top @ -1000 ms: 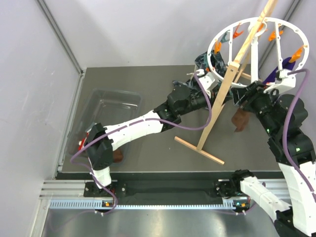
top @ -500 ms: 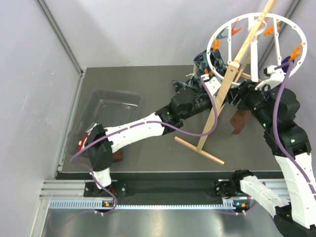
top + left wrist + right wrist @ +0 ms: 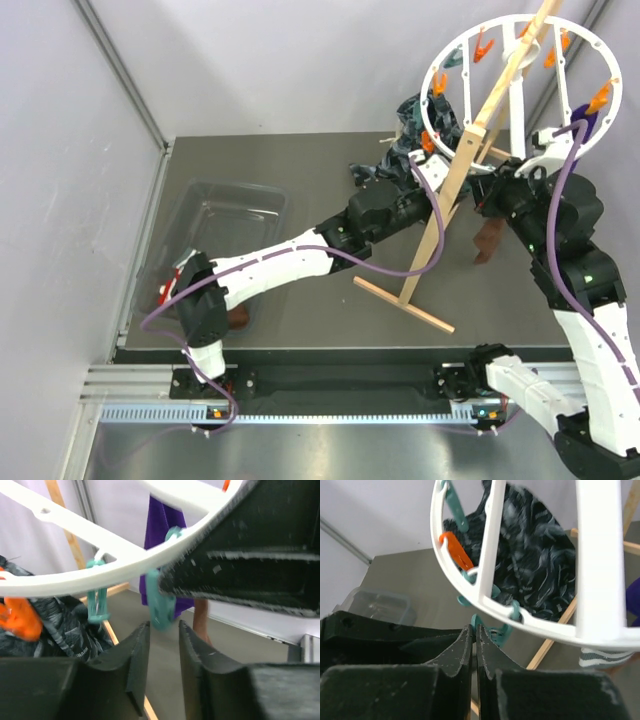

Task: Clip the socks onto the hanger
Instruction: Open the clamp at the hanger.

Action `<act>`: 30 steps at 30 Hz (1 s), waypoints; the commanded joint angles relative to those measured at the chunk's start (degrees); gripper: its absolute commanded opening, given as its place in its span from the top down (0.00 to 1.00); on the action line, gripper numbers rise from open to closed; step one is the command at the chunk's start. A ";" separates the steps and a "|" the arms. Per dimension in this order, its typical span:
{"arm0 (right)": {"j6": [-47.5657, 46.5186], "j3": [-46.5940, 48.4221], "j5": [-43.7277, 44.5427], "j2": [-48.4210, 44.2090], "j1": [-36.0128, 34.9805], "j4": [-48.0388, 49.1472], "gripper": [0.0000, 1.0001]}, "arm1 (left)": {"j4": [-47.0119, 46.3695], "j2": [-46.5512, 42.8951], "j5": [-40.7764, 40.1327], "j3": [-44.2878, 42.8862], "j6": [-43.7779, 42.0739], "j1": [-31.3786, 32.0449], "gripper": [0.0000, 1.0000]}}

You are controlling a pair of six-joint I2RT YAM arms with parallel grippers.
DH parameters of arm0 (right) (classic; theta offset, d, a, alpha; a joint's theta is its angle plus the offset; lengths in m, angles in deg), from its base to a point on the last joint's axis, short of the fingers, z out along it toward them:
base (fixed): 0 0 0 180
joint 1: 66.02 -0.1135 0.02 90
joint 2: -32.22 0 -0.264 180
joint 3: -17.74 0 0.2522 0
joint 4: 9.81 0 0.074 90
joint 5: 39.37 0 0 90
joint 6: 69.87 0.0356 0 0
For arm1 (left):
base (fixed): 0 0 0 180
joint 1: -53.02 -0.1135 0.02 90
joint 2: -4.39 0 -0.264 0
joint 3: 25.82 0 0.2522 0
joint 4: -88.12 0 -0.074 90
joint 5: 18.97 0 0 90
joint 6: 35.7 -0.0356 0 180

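Two arms reach up to the hanger point(image 3: 601, 555), the big white ring on the slanted wooden pole point(image 3: 450, 200). The brown sock point(image 3: 489, 240) hangs in the air just under the right arm, above the table point(image 3: 300, 160). I cannot tell what holds it up. A red sock point(image 3: 165, 292) lies far off by the clear bin point(image 3: 225, 205).

The right gripper point(image 3: 474, 630) has its jaws pressed together, and I see nothing between them. A teal clip sits just past their tips.

The left gripper point(image 3: 162, 627) has its jaws a little apart. Another teal clip point(image 3: 161, 605) hangs from the ring, with its low end right at the gap. I cannot tell if they touch it. Behind it hangs the purple sock point(image 3: 162, 530).

I think the step in hand is getting a clip ready for another sock. Next, the left jaws likely need to squeeze that clip so its mouth opens. Then the sock's edge must go into the mouth before the clip is let go. The ring may swing when pushed, so the moves should be slow and gentle.
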 commanded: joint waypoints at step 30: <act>2.86 0.59 -3.09 -1.22 -0.43 2.46 1.00 | 2.06 3.17 13.62 -7.72 8.04 -4.56 0.45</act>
